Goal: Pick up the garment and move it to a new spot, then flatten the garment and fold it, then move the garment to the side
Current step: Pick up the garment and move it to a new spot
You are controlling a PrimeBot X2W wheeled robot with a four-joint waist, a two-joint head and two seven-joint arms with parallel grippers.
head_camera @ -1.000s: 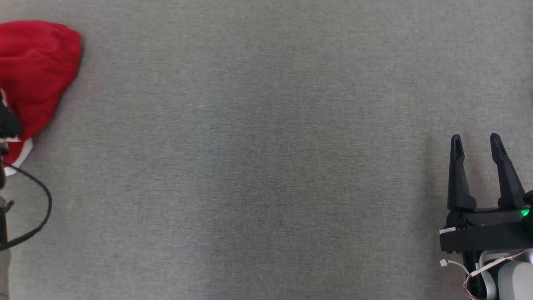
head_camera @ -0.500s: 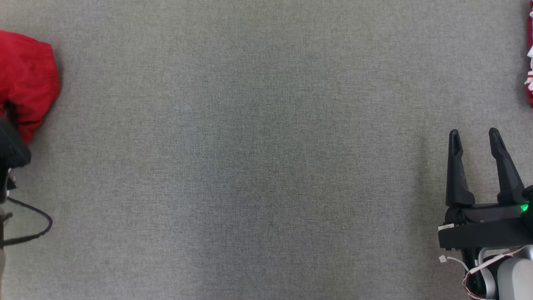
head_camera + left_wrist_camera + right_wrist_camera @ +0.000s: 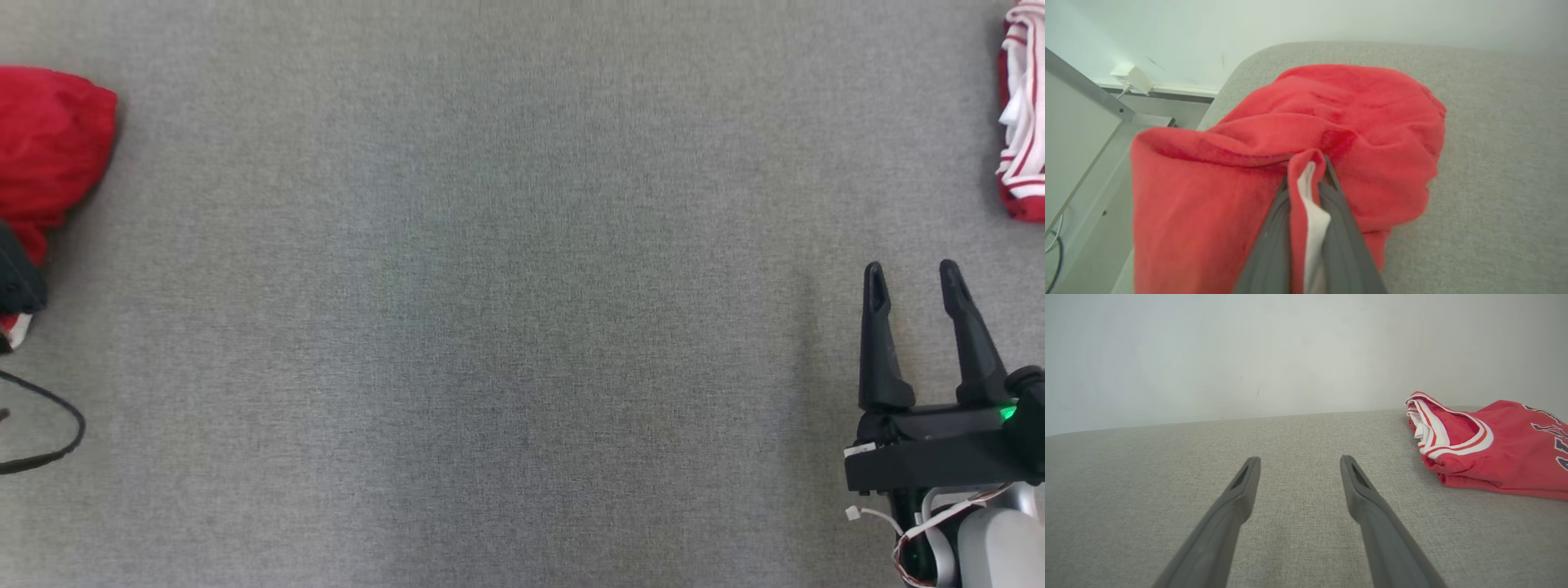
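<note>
The garment (image 3: 49,147) is a crumpled red piece with white trim, lying at the far left of the grey padded surface. In the left wrist view my left gripper (image 3: 1308,163) is shut on a fold of the garment (image 3: 1339,114), red cloth and white trim pinched between the two fingers. Its dark body (image 3: 16,282) shows at the left edge of the head view, just below the red heap. My right gripper (image 3: 910,269) hovers at the lower right, open, with nothing between its fingers (image 3: 1299,461).
A second red jersey (image 3: 1020,122) with white stripes and lettering lies at the far right edge, up and to the right of my right gripper (image 3: 1486,457). A black cable (image 3: 57,416) loops at the left edge. The surface's corner and a metal frame (image 3: 1086,90) lie beyond the garment.
The head view has swung, bringing the striped jersey into view at the right edge. The red garment's lower part is now drawn in at my left gripper. The right gripper stays open.
</note>
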